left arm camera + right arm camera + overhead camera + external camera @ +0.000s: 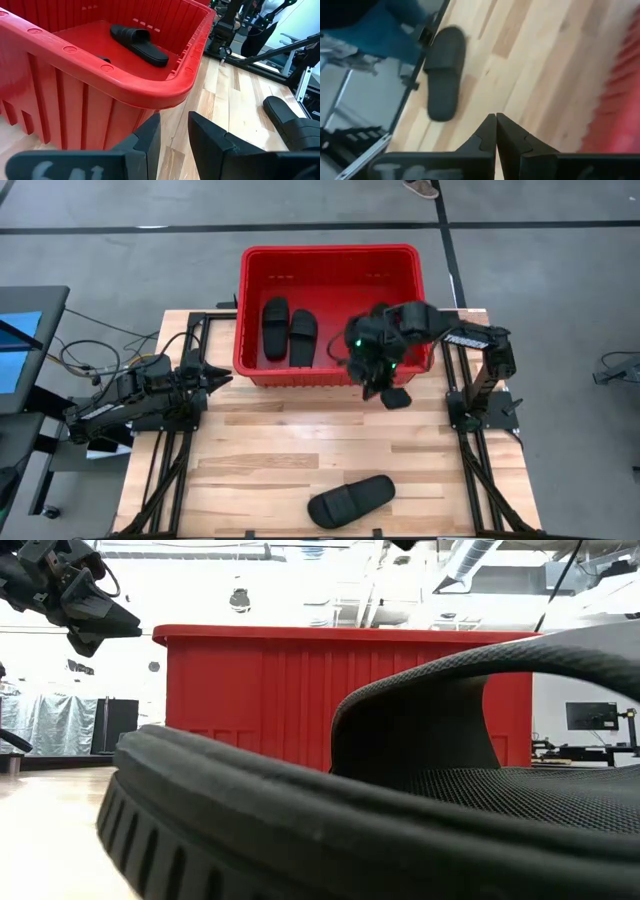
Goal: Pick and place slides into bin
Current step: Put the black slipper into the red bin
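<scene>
wood slat table (300, 460), grey floor around it, black frame rails on both sides. left of the table a blue-topped stand (20, 340) and loose cables (85, 360). someone's foot (422, 188) at the far edge of the floor.

red bin (255, 365) sits at the table's far edge, centred. two slides (289, 330) lie side by side inside it, toward its left half. one slide (350, 500) lies alone on the table near the front edge, well apart from both grippers; the low view is mostly filled by it (300, 830) with the bin wall (260, 700) behind. nothing stands between that slide and either arm.

right gripper (380, 385) hangs over the bin's front right corner, arm folded in from the right rail with the wrist turned down. a small dark object (396, 397) shows just below it, can't tell what it is or whether it's held. right wrist view shows the fingers (487, 135) pressed together with nothing between them, the table slide (445, 70) well beyond.

left gripper (215, 375) waits beside the bin's left front corner, arm low and reaching in across the left rail. its fingers (210, 135) are a narrow gap apart, empty, pointing past the bin corner (175, 90).
</scene>
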Controlling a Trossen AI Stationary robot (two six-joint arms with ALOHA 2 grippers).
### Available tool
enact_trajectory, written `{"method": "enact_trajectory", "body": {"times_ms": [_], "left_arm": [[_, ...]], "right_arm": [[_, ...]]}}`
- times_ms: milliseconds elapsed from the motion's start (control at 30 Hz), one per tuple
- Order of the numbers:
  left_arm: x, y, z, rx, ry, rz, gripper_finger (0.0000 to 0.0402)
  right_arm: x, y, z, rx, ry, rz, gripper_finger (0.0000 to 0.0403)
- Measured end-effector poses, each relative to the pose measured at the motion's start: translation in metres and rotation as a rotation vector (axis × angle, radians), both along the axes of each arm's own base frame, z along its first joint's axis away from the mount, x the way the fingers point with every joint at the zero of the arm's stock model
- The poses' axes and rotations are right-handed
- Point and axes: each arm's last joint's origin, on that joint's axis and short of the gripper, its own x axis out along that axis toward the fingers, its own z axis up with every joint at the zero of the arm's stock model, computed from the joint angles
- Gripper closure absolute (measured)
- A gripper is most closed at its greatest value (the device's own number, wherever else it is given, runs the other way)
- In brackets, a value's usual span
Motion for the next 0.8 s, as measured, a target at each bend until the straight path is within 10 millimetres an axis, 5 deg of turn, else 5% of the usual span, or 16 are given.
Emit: {"method": "enact_trajectory", "body": {"times_ms": [500,800], "left_arm": [[0.0,0.0,0.0,0.0,0.0,0.0,0.0313],[0.0,0.0,0.0,0.0,0.0,0.0,0.0313]], "right_arm": [[0.01,0.053,-0.032,-0.009,0.162,-0.102,0.0403],[0.01,0.069,-0.03,-0.047,0.038,0.127,0.0403]]}}
